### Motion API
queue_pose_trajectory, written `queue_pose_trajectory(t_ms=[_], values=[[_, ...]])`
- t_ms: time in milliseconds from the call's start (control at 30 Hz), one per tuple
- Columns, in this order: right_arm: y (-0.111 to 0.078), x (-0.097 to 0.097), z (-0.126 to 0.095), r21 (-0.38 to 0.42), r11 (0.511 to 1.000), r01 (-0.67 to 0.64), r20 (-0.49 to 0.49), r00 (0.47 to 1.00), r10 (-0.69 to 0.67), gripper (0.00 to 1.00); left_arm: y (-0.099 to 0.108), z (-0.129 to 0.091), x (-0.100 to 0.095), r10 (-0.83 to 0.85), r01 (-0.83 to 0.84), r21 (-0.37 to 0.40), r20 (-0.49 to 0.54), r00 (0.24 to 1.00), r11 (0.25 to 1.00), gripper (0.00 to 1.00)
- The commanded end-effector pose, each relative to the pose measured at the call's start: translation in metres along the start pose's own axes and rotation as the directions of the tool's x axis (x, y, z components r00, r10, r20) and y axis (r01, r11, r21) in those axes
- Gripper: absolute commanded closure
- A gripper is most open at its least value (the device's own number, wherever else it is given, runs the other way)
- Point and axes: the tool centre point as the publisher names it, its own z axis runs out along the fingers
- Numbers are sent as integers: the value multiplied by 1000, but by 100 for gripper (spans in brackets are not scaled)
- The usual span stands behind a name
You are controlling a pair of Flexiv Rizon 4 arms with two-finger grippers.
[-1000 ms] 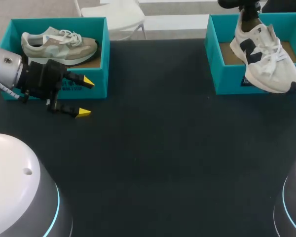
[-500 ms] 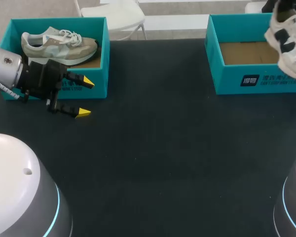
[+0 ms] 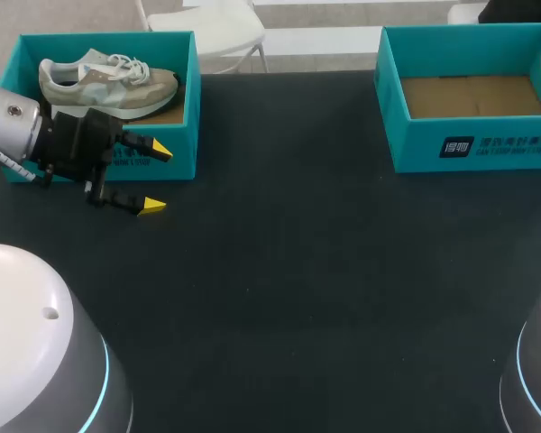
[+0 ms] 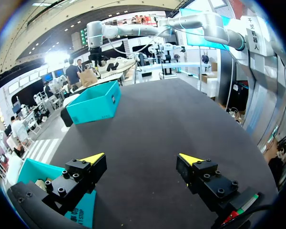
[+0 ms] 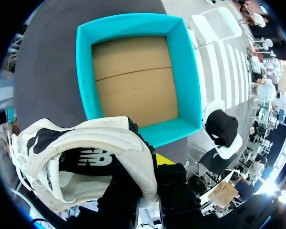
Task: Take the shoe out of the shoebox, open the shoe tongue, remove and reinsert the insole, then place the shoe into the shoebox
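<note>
At the desk's far left corner, left shoebox (image 3: 191, 108) with grey shoe (image 3: 108, 83) lying inside. Just in front, left hand (image 3: 157, 178) held level, fingers (image 3: 153, 207) spread wide, nothing between them. At the far right corner, right shoebox (image 3: 487, 144) bare to its cardboard floor. Lifted clear of it, white shoe (image 5: 95, 143) clamped in right hand (image 5: 150, 167), seemingly at the heel collar. Probably light, soft in the upper, stiffer at the sole; liable to swing, so best gripped at collar or heel, not laces.
</note>
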Motion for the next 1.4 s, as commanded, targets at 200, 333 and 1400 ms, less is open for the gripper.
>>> queue_pose_trajectory(t_ms=[200,333,1400], values=[[-9,18,-16,147,897,-417,-26,905,425,100,0,-1,1,0,0,-4,-1,1000,1000,0],[-8,25,-18,219,791,-571,-7,810,586,100,0,-1,1,0,0,-4,-1,1000,1000,0],[-17,45,-17,277,361,-891,76,394,916,100,0,-1,1,0,0,-4,-1,1000,1000,0]])
